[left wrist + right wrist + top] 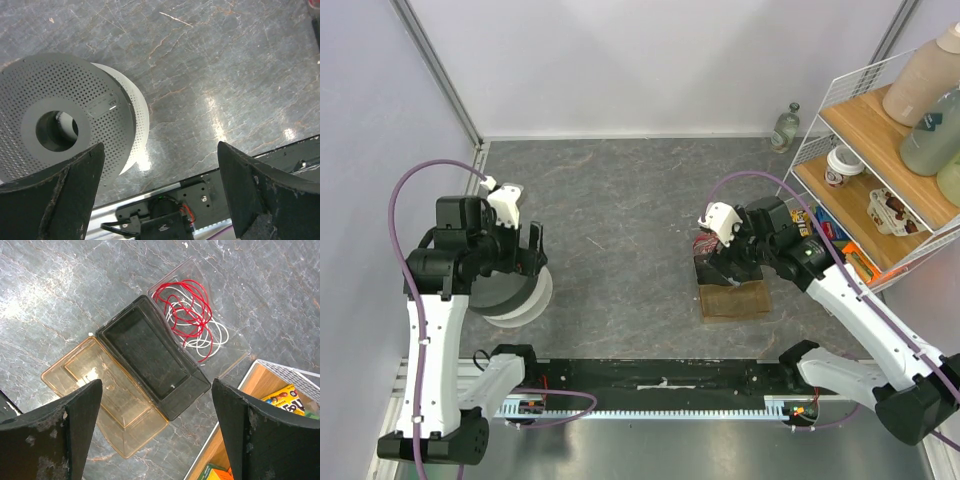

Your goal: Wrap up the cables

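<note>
The thin red wire (182,305) lies in loose curls, tangled with a white wire (210,340), in a clear tray (235,347) on the table. It shows as a reddish patch in the top view (700,243), mostly hidden by the right wrist. My right gripper (156,384) hangs open and empty above a black tray (150,355) and an amber tray (110,400) beside the wire. My left gripper (160,146) is open and empty, just right of a grey perforated spool (65,110). The spool also shows in the top view (510,295).
A white wire shelf (880,160) at the right holds bottles, a cup and snack packs. A small glass bottle (785,128) stands at the back wall. The arms' mounting rail (660,385) runs along the near edge. Purple hoses (400,200) loop off both arms.
</note>
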Action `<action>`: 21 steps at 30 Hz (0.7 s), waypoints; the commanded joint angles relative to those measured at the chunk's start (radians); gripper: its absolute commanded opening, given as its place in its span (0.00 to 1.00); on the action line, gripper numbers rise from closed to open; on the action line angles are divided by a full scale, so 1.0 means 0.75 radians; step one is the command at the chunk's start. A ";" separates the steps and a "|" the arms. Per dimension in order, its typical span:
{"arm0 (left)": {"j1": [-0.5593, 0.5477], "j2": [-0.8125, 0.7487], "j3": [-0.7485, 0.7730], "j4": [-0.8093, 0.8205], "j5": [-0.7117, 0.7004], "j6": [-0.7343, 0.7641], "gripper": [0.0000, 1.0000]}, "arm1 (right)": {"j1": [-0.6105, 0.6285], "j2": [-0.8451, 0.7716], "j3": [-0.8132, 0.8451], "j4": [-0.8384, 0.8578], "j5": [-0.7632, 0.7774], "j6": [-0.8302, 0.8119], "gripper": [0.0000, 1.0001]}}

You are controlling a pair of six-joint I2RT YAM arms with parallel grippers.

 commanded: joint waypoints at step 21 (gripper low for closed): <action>0.246 0.325 0.055 -0.221 0.031 0.581 0.99 | -0.005 0.064 0.086 -0.086 -0.132 -0.007 0.98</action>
